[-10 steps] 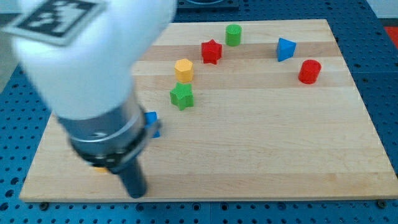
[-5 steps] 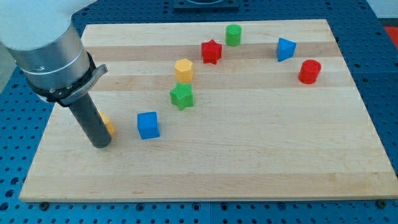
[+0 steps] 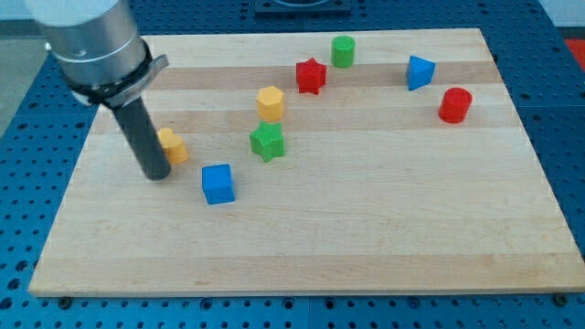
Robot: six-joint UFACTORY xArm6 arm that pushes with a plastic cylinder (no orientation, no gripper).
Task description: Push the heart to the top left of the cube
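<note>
Pale wooden planks make up the surface point(image 3: 384, 238) I work on, set over a blue perforated base point(image 3: 27, 183) that shows around its edges. My end effector is a plain dark rod with nothing to open or close and nothing held; my tip point(image 3: 157, 175) rests on the wood at the view's left, touching or just beside the lower left flank of the small orange heart-shaped block point(image 3: 172, 145), whose left part the rod hides.

The blue cube point(image 3: 218, 184) sits near the heart, down and to the view's right of it. By my reading the heart already lies up and left of the cube, so the task looks close to done, and my tip stands behind the heart because that side lets me nudge it further up if needed.

Further out, a green star-shaped block point(image 3: 268, 142) lies up and right of the cube, with a yellow-orange hexagonal block point(image 3: 270, 102) above it, then a red star-shaped block point(image 3: 311, 76) and a green cylinder point(image 3: 343, 51) toward the view's top. A blue wedge-like block point(image 3: 419, 72) and a red cylinder point(image 3: 454, 105) sit well apart at the upper right.

Bare wood lies above the heart, while the left edge is near, so I judge any further push should go upward rather than leftward.
</note>
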